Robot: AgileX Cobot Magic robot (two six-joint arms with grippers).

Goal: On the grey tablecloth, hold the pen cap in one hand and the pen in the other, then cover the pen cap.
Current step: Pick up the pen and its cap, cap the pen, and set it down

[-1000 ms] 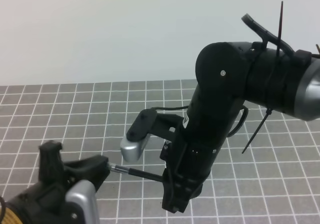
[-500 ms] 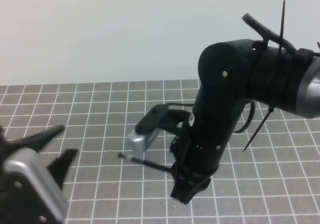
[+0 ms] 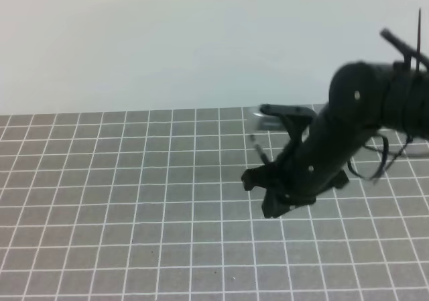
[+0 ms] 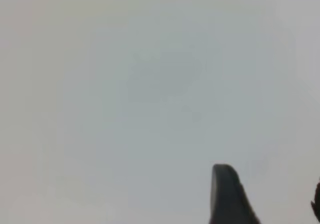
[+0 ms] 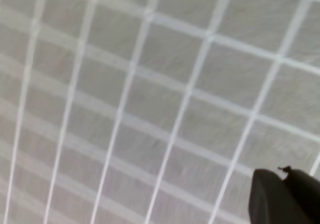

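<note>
On the right of the grey tablecloth point(image 3: 120, 180), my right arm hangs low over the cloth. Its gripper point(image 3: 269, 168) is shut on the pen point(image 3: 259, 151), a thin dark stick slanting up and left under the silvery wrist camera. Motion blur keeps me from making out the pen cap. In the right wrist view both dark fingertips show, pressed together, over the grid of the grey tablecloth point(image 5: 125, 94); the pen is out of that frame. My left gripper point(image 4: 270, 199) is absent from the high view. Its own camera faces a blank wall, and its fingers point(image 4: 227, 196) stand apart with nothing between them.
A pale wall rises behind the cloth's far edge. Black cable ties and a cable loop stick out from the right arm's upper link point(image 3: 395, 93).
The left gripper let go at the pen's tip, opened and left the high view at the lower left. The right arm swung right and up with the pen.
</note>
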